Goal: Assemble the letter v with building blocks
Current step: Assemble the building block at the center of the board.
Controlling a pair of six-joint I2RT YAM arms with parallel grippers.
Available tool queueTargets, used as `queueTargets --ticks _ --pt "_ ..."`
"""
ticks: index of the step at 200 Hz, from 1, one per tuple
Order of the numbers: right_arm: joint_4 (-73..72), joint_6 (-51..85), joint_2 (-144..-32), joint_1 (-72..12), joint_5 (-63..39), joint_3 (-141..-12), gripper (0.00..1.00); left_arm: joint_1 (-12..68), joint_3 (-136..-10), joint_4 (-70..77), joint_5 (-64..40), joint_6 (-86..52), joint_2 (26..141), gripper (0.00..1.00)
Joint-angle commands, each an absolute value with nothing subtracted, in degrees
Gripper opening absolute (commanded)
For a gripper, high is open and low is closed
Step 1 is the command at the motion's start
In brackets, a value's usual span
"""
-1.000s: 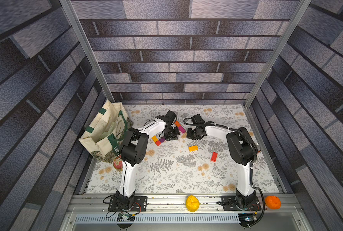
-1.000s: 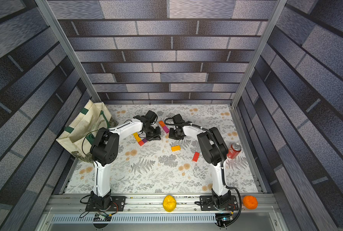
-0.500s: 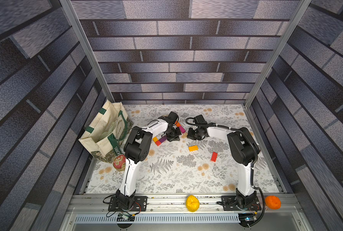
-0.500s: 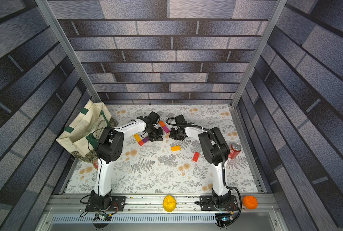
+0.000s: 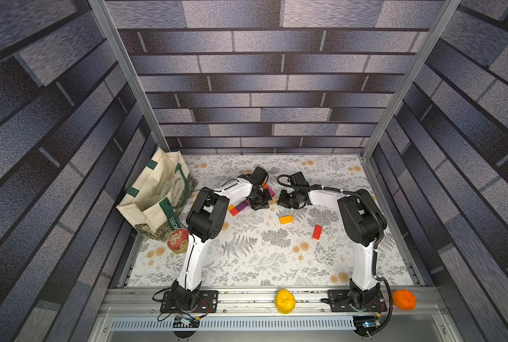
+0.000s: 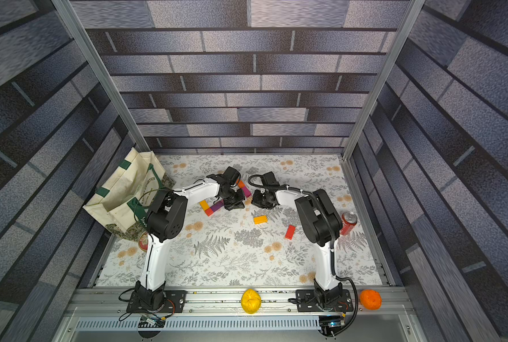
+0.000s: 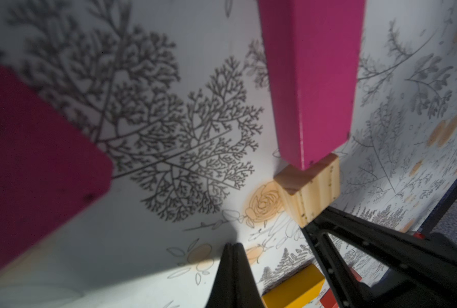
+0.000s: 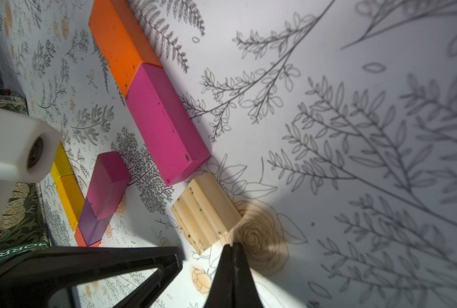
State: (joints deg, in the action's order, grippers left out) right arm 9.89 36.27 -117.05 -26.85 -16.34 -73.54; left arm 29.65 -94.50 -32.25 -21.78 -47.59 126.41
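The building blocks lie at the back middle of the mat. An orange block [image 8: 120, 45] and a magenta block [image 8: 166, 125] form one straight row. A plain wood cube [image 8: 206, 210] sits at that row's end, touching the magenta block's [image 7: 312, 80] corner. A second row, magenta-purple [image 8: 104, 192] then yellow [image 8: 64, 186], slants toward it, leaving a gap. My left gripper [image 5: 260, 201] is shut and empty, just left of the cube. My right gripper [image 5: 286, 200] is shut too, its tip [image 8: 232, 245] at the cube's corner. One orange block [image 5: 286, 219] and one red block [image 5: 317, 231] lie loose nearer the front.
A cream and green tote bag [image 5: 157, 201] stands at the left wall with a round tin [image 5: 178, 240] beside it. A red soda can [image 6: 348, 222] stands behind the right arm. A yellow lump [image 5: 284, 300] and an orange lump [image 5: 404, 299] rest on the front rail.
My left arm swung its elbow to the right and its gripper edged closer to the wood cube. The right arm shifted slightly to the right, and the blocks stayed where they were.
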Motion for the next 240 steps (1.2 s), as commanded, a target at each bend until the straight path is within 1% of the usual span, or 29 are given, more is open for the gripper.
queueTargets --ticks 1,240 --pt "13.5 37.0 -117.6 -26.5 -15.5 -71.2 0.0 30.0 -96.2 -32.4 -20.1 -48.8 128.2 0.0" --pt "14.0 37.2 -120.3 -26.5 -17.5 -73.2 0.0 28.9 -100.0 -34.5 -19.4 -48.6 133.0 0.01"
